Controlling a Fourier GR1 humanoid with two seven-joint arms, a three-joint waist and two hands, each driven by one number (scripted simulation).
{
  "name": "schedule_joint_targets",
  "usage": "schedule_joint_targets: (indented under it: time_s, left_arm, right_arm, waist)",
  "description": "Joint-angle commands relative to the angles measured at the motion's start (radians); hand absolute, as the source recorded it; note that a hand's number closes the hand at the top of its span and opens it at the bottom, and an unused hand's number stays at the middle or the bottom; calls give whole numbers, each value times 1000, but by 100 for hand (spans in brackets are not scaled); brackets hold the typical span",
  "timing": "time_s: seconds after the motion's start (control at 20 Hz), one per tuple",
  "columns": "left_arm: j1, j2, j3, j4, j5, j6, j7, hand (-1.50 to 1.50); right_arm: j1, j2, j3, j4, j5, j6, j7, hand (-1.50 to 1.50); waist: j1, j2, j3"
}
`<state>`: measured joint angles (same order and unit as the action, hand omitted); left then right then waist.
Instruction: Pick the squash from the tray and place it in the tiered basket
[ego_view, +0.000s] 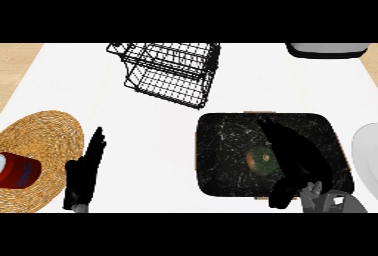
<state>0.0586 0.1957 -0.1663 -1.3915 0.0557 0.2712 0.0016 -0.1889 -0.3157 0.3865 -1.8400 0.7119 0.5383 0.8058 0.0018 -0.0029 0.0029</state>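
Head view: I'm looking steeply down at a white counter (162, 150), both of my forearms coming in from the lower edge.
Right hand: my right hand (295, 157) lies over the black tray (221, 150), fingers stretched toward the far side, covering the right part of the squash. I can't tell from here whether the fingers are curled round it or only resting on top.
Squash: the green squash (260, 160) sits inside the tray, near its middle, with an orange-tan patch on its left side. Only its left half shows beside my hand.
Tray: dark, speckled, with rounded corners, at the right of the counter, nearer to me than the basket.
Tiered basket: the black wire tiered basket (173, 72) stands at the far middle of the counter, its near corner close to the tray, and I see nothing in it.
Left hand: my left hand (85, 170) rests at the lower left, fingers straight and pointing away from me, holding nothing, just beside the woven mat.
Woven mat: a round straw-coloured mat (44, 135) at the left edge carries a red cup (18, 170).
Right edge: part of a white plate (367, 155) shows.
Far right corner: a white and dark object (325, 50), cut off by the edge, which I can't identify.
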Motion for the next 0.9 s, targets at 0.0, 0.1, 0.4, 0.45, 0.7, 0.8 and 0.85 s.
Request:
schedule_joint_targets:
  time_s: [0.0,0.1,0.4,0.45,0.7,0.8,0.85]
  left_arm:
    - [47,-20,-18,-42,-28,2,23,0]
    - [-23,-39,11,53,-26,2,11,0]
    - [74,-39,11,-3,-50,-21,-26,0]
    - [80,-62,-14,-49,-72,18,17,0]
    - [15,-40,37,-35,-67,-19,63,0]
    - [27,-87,15,2,-93,5,25,0]
    - [33,-70,27,7,-88,-21,17,0]
  right_arm:
    - [-63,60,-20,50,9,79,47,-150]
    - [-39,69,5,138,56,7,-20,-150]
    - [28,44,-70,46,35,91,-19,-150]
    - [3,37,-83,164,45,40,-101,-150]
    - [32,44,-82,219,94,0,-178,-150]
    - [30,111,-38,188,124,14,-118,-150]
    - [13,72,-104,240,113,3,-178,150]
  waist:
    - [3,2,-3]
    - [1,4,-3]
    - [-1,2,-3]
    - [2,3,-3]
    - [0,3,-3]
    - [-1,3,-3]
    - [0,3,-3]
